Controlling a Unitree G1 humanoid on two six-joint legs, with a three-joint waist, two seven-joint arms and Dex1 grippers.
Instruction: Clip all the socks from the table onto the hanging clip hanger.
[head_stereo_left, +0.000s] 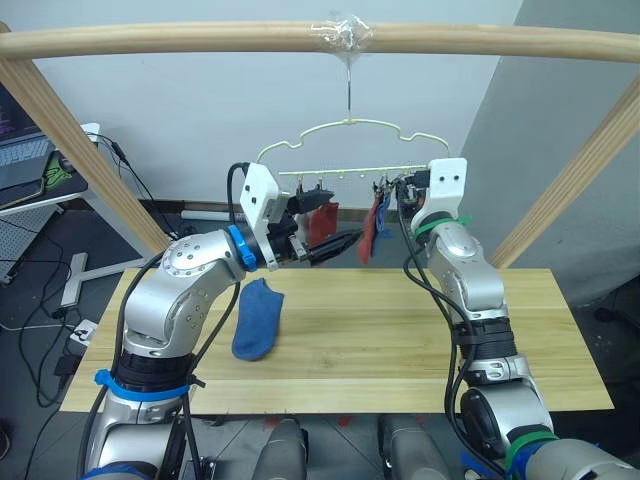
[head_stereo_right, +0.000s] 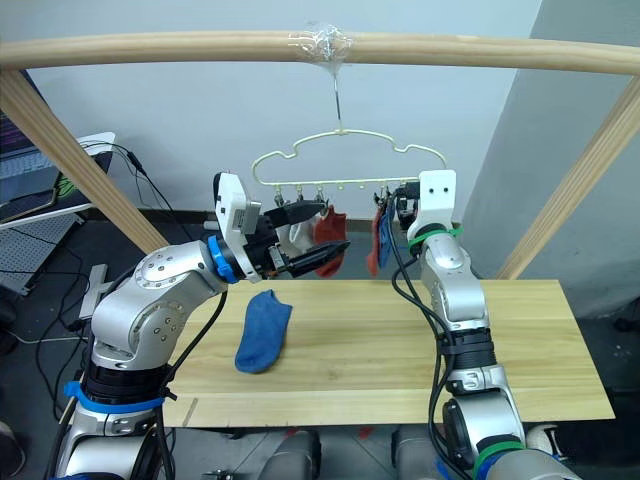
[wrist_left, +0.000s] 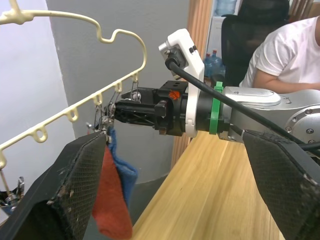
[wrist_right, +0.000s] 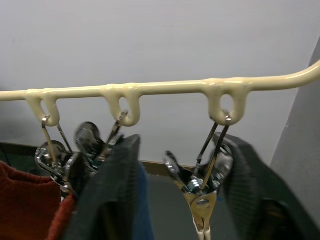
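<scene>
The wooden surface (head_stereo_left: 400, 340) lies mostly bare across the lower half of the frame, one blue sock (head_stereo_left: 257, 317) lying left of center, well back from the front edge. Above it, at upper center, the cream hanger (head_stereo_right: 340, 160) hangs from the pole (head_stereo_left: 200, 40), a red sock (head_stereo_right: 329, 233) and a red-and-blue pair (head_stereo_right: 378, 238) clipped on. The left gripper (head_stereo_right: 312, 240) has jaws spread wide, holding nothing. The right gripper (wrist_right: 170, 190) has open jaws straddling a metal clip (wrist_right: 200, 192).
</scene>
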